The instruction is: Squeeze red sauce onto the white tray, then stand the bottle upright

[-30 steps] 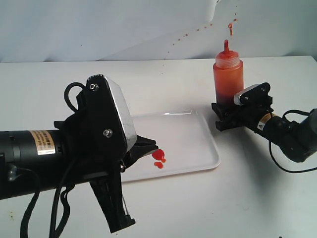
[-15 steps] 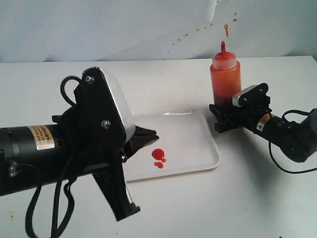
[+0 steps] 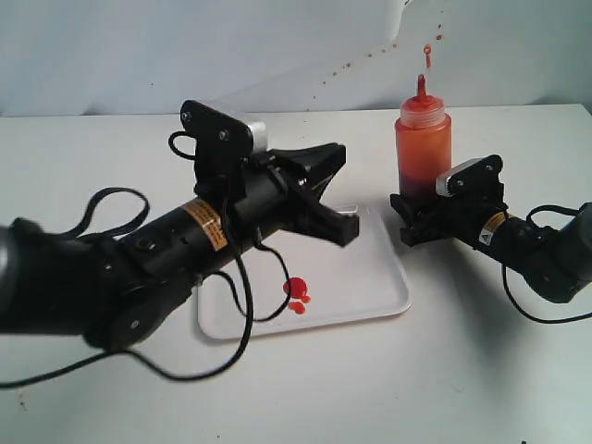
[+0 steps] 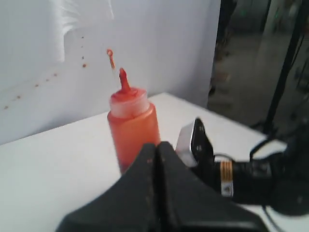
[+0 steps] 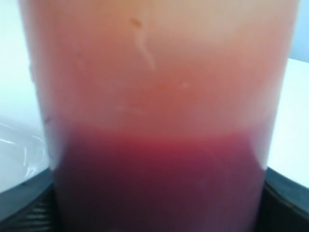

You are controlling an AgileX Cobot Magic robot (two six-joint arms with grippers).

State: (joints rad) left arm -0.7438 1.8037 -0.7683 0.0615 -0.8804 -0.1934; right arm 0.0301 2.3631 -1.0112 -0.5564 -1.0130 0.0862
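The bottle (image 3: pixel 424 139) stands upright on the table to the right of the white tray (image 3: pixel 370 277), nozzle up. My right gripper (image 3: pixel 418 211) is shut on its dark lower part; in the right wrist view the bottle (image 5: pixel 154 96) fills the frame, with a black finger (image 5: pixel 19 203) at each side. Small blobs of red sauce (image 3: pixel 296 289) lie on the tray. My left gripper (image 3: pixel 338 150) hangs above the tray, shut and empty, pointing toward the bottle (image 4: pixel 133 125). In the left wrist view its fingers (image 4: pixel 166 164) are pressed together.
Red splashes dot the white backdrop (image 3: pixel 370 55) behind the bottle. The left arm's black body and cables (image 3: pixel 185 240) stretch over the tray's left half. The right arm's cable (image 3: pixel 546 310) loops on the table at the right.
The left arm has swung away from the camera and turned, its gripper now over the tray pointing at the bottle. The bottle shifted slightly and settled upright in the right gripper.
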